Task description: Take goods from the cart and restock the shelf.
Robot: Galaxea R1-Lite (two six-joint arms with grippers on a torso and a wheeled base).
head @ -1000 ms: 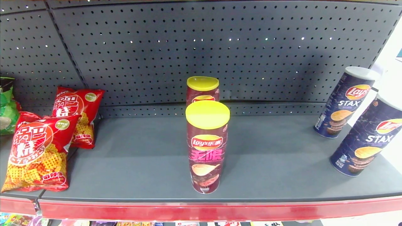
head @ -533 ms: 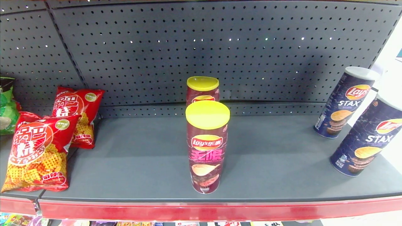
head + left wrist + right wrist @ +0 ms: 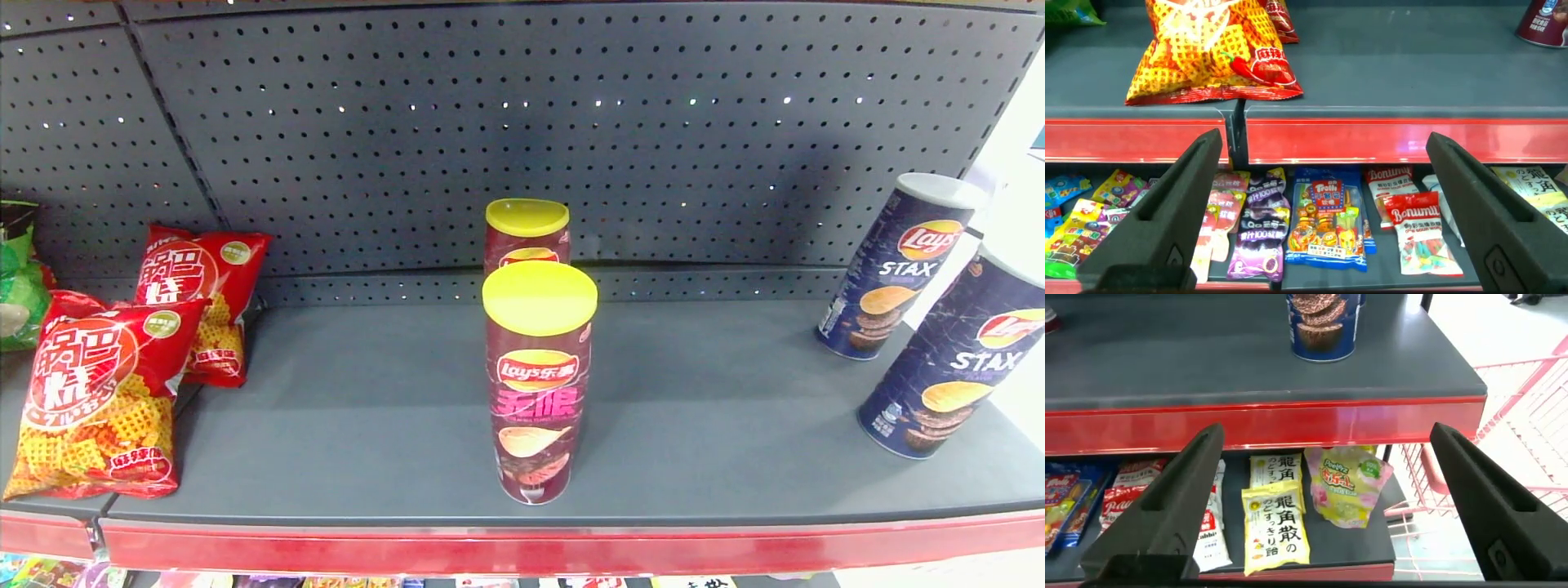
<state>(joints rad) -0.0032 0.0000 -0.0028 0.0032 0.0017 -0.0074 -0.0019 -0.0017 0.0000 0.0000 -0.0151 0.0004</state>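
Both claws spread wide, empty. The left gripper (image 3: 1323, 140) sits level with the red front edge (image 3: 1372, 139), candy packs (image 3: 1323, 220) on the lower tier behind it. The right gripper (image 3: 1327, 433) is at the same height, pink wire cart (image 3: 1535, 416) beside. On the shelf (image 3: 694, 425), a maroon chip can (image 3: 536, 392) stands upright near the front, a second maroon can (image 3: 526, 233) directly behind. Red snack bags (image 3: 98, 400) at left, navy chip cans (image 3: 951, 367) at right, pegboard (image 3: 490, 122) at the back.

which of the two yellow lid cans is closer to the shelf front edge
The front can, its whole label showing; the rear can stands behind it, mostly hidden.
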